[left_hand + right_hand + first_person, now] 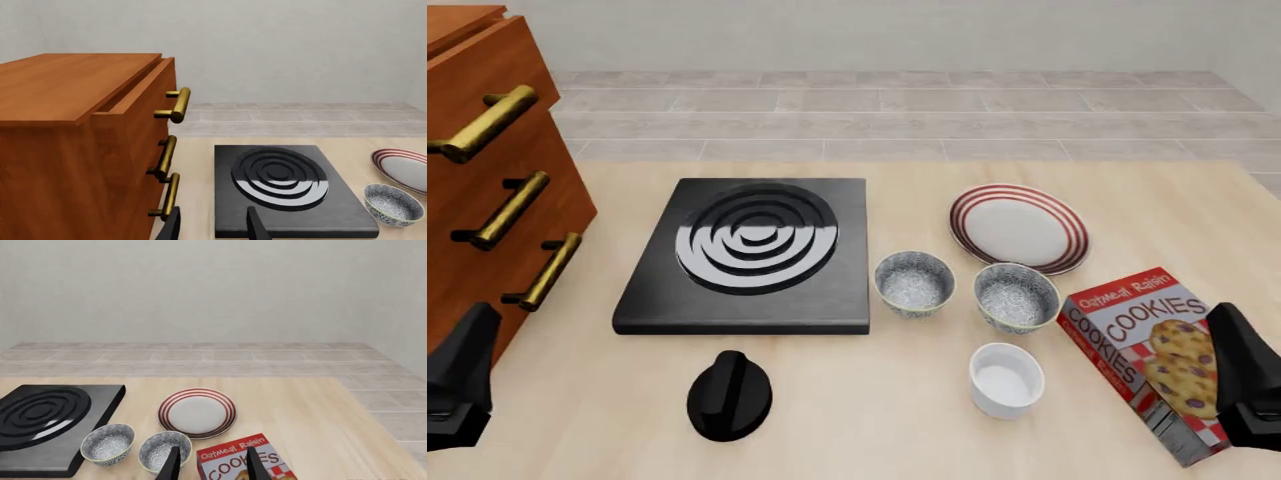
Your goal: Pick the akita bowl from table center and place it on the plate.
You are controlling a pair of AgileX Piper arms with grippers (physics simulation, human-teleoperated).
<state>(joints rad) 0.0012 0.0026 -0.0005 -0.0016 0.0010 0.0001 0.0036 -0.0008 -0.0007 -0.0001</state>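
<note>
Nothing has been picked up yet — both arms hang back at the near edge of the surface (868,430). The left gripper (212,225) and the right gripper (212,464) each have their jaws apart with nothing between them. Two speckled bowls sit side by side in the middle. The akita bowl (914,283) I take to be the one closer to the middle, just beside the black stove plate (747,255); its twin, the other bowl (1016,297), stands to its right. The plate (1020,228) with red rings lies a little behind them, with nothing on it. A white ramekin (1006,379) and a cookie box (1154,360) sit near the right arm. The first step — the reach — comes next, I think: the right arm must go forward over the ramekin and come down on the bowl's rim without bumping the twin.
</note>
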